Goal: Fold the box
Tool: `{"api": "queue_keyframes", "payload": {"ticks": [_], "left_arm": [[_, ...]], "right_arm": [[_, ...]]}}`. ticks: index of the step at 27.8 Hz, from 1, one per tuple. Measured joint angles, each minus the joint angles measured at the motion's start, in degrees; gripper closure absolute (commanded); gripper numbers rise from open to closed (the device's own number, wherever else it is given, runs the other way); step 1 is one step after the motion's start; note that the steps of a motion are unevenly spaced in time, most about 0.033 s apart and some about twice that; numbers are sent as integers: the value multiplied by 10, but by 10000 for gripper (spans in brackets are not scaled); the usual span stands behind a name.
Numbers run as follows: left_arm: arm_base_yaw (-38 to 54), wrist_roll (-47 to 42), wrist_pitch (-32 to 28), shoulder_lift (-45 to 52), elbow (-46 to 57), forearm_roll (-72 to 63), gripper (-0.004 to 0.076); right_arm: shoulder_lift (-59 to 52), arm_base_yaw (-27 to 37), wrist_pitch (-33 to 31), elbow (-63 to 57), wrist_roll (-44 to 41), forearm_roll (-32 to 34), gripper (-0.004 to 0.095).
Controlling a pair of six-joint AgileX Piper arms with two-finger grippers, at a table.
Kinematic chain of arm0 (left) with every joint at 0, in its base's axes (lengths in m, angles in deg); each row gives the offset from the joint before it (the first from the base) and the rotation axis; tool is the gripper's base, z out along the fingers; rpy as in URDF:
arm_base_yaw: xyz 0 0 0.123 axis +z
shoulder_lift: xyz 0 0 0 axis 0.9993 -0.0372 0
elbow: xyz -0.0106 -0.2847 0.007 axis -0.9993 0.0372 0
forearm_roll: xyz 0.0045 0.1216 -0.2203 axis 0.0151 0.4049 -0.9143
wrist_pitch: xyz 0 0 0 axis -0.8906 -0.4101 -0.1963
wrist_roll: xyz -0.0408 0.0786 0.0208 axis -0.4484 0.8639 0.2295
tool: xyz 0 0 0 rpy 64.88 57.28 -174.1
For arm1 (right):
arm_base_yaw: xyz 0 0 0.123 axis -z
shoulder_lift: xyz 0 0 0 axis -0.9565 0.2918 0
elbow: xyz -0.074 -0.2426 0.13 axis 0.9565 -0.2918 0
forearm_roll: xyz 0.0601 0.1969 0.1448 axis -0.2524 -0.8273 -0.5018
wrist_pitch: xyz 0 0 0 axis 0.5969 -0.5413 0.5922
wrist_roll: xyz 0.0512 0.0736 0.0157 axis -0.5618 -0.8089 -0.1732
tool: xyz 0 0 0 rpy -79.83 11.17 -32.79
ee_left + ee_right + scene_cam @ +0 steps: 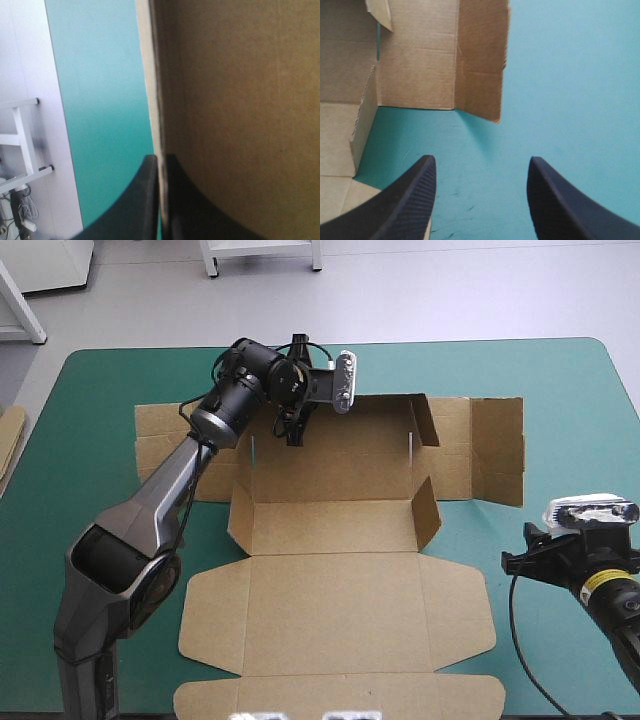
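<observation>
Box (335, 610) sits mid-table on the teal-green cover (90, 440), opened out and mostly flat; wide lid panel and its tuck strip lie flat toward the near edge; outer wing to far left also flat, far right one bent up.

Three short corner flaps (427, 510) stand partly raised beside the centre panel, two on the right, one on the left; none tucked.

Left gripper (293, 430) is at the far long edge of the box; the left wrist view shows its black fingers (150, 200) clenched on that board edge, the sheet pinched between them.

Right gripper (530, 555) hangs over bare cover just right of the box, touching nothing; fingers (415, 200) part open, the right wing's corner ahead of them.

Judgement: partway; flaps partly raised; far long wall up, near one to raise, wings to fold over and tuck; tray not yet formed.

Spare board (8, 440) shows at the table's left edge.
</observation>
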Motion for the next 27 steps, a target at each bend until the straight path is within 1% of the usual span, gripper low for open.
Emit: {"api": "queue_keyframes", "payload": {"ticks": [4,6,8,10,13,17,20,23,25,27], "left_arm": [[-39,-63,27,28,0,47,733],[-59,-81,45,42,1,64,733],[-75,-89,45,53,14,77,733],[-92,-112,20,72,51,92,733],[-116,-164,-41,108,136,133,733],[-132,-234,-142,166,272,190,733],[-137,-287,-204,212,354,216,733],[-143,-338,-240,250,419,248,733],[-155,-390,-252,275,462,300,733],[-170,-416,-251,282,480,331,732]], "right_arm": [[1,0,-31,28,-45,66,399],[4,0,-47,48,-55,78,399],[14,0,-57,71,-54,81,399],[31,0,-68,94,-45,77,399],[60,0,-84,120,-27,61,399],[96,0,-95,157,-6,41,399],[121,0,-95,195,0,36,399],[152,0,-102,239,10,35,399],[193,0,-116,286,22,33,400],[243,0,-127,335,36,22,400]]}}
